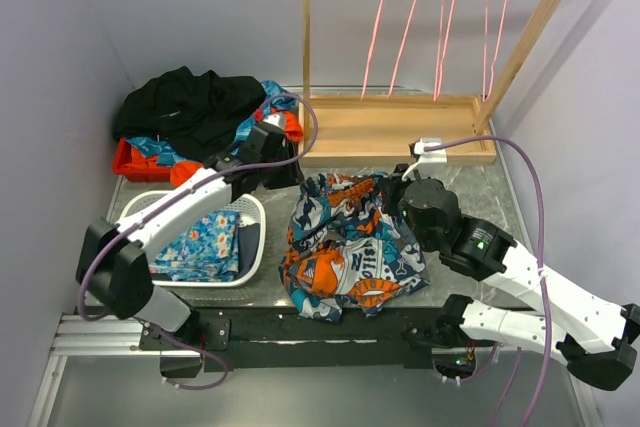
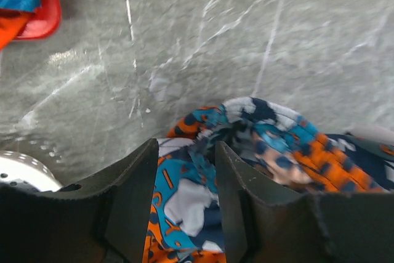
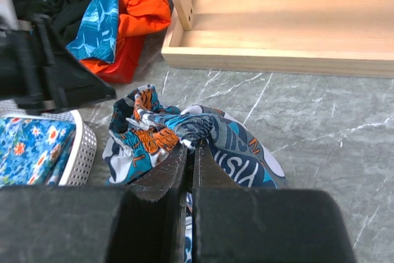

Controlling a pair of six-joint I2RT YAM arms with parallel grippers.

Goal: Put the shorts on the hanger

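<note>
While the right pincer [image 3: 191, 146] is clenching a fold of the shorts [image 1: 350, 242], seemingly to raise it, the left pincer [image 2: 184, 152] is hovering released above them.

Bright, even overhead light; left wrist view softly blurred.

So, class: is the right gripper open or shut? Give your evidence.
Shut on the shorts: the right wrist view shows the right gripper with fingers together, pinching a printed fold.
</note>
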